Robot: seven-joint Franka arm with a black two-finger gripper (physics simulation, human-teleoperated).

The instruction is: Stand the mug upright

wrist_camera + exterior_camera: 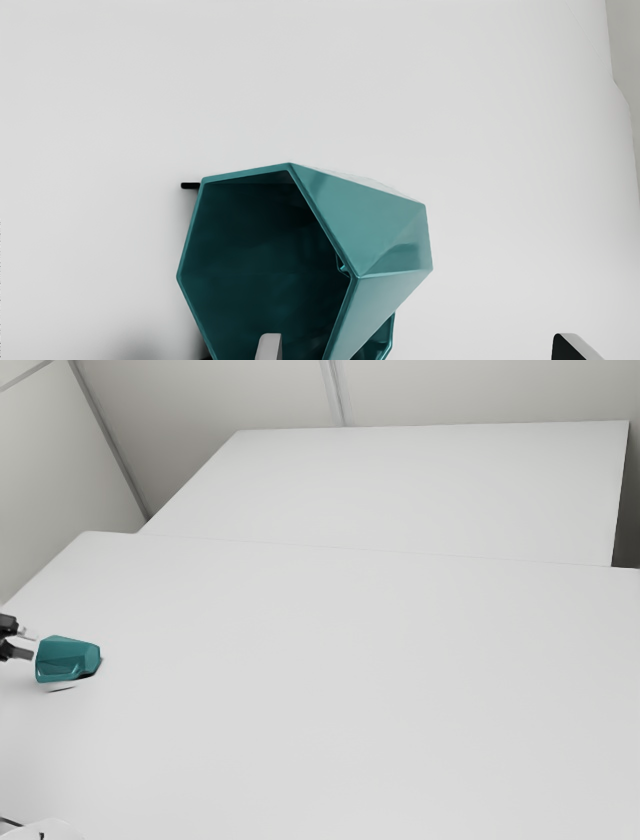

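The step in hand looks like getting hold of the mug, with the turning still to come. The teal faceted mug (pixel 390 220) lies on its side, its wide mouth toward the gripper (pixel 421 346) and its base pointing to the exterior view's right. The hand is released: its two fingers (pixel 270 347) stand well apart, one in front of the dark mouth, the other out past the mug's outer side, with bare surface between it and the wall. I cannot tell whether the first reaches inside the rim, or whether either touches the mug.

The next move, I judge, calls for settling the first finger inside the mouth, closing on the wall between the two, then lifting a little and tipping the mouth upward so the base comes down flat. The handle (pixel 385 340) sits low on the side nearer the outer finger and might catch or spoil the grip; a poor pinch on those slanted facets could also let the mug roll.

As for edges, the mug is on the surface (pixel 350 680) toward the exterior view's left, inward of the slanting edge that runs from the far left corner there. The far edge is well off, with a second white slab (pixel 400 490) beyond it. Open room runs broadly to the exterior view's right, so the lift and the turn would be safer worked that way than back toward the slanting edge
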